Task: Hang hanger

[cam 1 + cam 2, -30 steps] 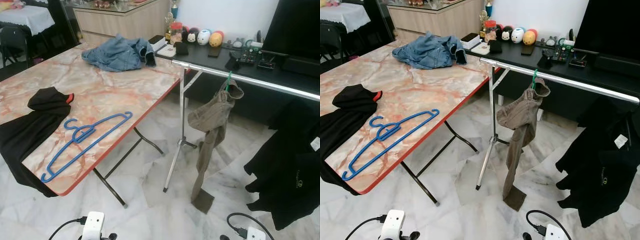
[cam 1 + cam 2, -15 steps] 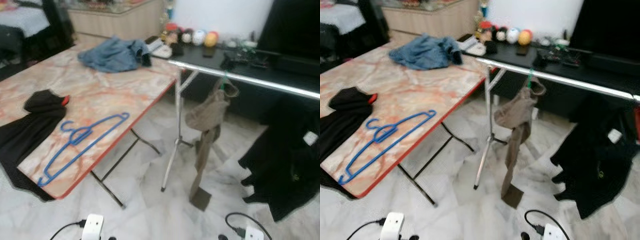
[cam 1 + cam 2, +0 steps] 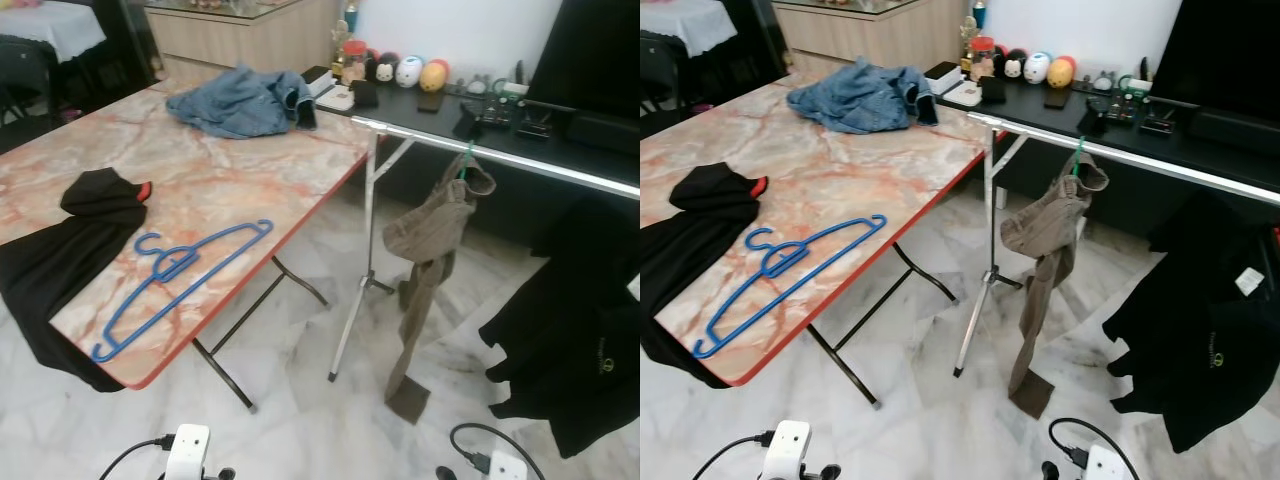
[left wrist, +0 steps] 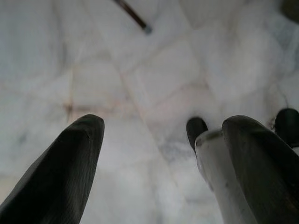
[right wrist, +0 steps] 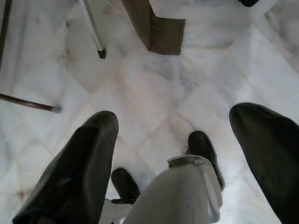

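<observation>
A blue plastic hanger (image 3: 180, 285) lies flat on the marble-patterned table (image 3: 240, 175), close to its near red edge. A silver clothes rail (image 3: 500, 160) runs to the right of the table. From it hang olive-brown trousers (image 3: 425, 260) on a green hanger and a black garment (image 3: 585, 350). My left gripper (image 4: 163, 154) hangs low over the white floor with its fingers apart and nothing between them. My right gripper (image 5: 180, 149) is likewise open above the floor, near the trousers' hem (image 5: 161, 30).
A black garment (image 3: 60, 260) drapes over the table's left corner and blue jeans (image 3: 240, 100) lie at its far end. Behind the rail a black sideboard (image 3: 450, 115) carries small toys and gadgets. The rail's stand leg (image 3: 350, 310) and folding table legs (image 3: 225, 370) reach the floor.
The whole picture swayed and blurred half a second ago and is sharp again now, shifted slightly. That is camera motion; the hanger, clothes and rail lie as before.
</observation>
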Motion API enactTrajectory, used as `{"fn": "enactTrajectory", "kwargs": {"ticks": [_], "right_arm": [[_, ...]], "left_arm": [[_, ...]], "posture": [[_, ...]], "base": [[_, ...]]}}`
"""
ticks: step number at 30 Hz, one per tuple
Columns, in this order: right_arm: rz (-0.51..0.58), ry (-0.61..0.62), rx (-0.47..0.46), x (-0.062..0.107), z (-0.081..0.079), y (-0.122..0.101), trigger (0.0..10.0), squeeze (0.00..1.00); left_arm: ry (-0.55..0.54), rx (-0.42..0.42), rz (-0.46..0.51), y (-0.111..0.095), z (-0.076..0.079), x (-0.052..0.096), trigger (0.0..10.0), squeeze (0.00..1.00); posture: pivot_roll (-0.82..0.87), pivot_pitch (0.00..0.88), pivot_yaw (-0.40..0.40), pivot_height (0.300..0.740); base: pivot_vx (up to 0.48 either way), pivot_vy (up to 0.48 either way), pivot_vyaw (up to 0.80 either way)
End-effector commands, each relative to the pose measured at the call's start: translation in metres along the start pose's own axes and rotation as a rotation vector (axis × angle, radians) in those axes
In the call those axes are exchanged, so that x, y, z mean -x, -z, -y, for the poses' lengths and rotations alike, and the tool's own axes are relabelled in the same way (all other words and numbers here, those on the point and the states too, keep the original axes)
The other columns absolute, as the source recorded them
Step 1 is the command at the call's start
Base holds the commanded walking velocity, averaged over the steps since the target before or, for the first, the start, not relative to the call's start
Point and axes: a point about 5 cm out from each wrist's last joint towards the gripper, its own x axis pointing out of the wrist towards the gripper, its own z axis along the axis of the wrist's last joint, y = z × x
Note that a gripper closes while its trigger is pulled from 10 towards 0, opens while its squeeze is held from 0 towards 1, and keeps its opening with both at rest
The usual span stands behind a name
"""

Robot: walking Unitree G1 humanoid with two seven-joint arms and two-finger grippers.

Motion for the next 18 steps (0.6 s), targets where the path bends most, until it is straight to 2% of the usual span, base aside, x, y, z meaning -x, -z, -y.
{"fn": "enactTrajectory", "kwargs": {"ticks": [1, 2, 16, 18], "right_arm": [[-0.016, 0.013, -0.01, 0.0017, 0.0026, 0.0048, 10.0, 0.0], [-0.015, 0.013, -0.01, 0.0017, 0.0026, 0.0048, 10.0, 0.0], [-0.012, 0.02, -0.014, 0.0035, 0.0065, 0.007, 10.0, 0.0], [-0.015, 0.018, -0.017, 0.0034, 0.0062, 0.0073, 10.0, 0.0]], "left_arm": [[-0.002, -0.005, 0.005, -0.0042, -0.0021, -0.0007, 10.0, 0.0], [-0.002, -0.005, 0.006, -0.0046, -0.0021, -0.0007, 10.0, 0.0], [0.008, -0.008, 0.027, -0.0101, -0.0001, -0.0018, 10.0, 0.0], [0.01, -0.008, 0.028, -0.0103, 0.0002, -0.0019, 10.0, 0.0]], "posture": [[-0.05, 0.0, 0.074, 0.74], [-0.05, 0.0, 0.073, 0.74], [-0.05, 0.0, 0.072, 0.74], [-0.05, 0.001, 0.073, 0.74]], "base": [[0.0, 0.247, -0.73], [0.0, 0.247, -0.73], [0.0, 0.248, 0.0], [0.0, 0.259, -0.69]]}}
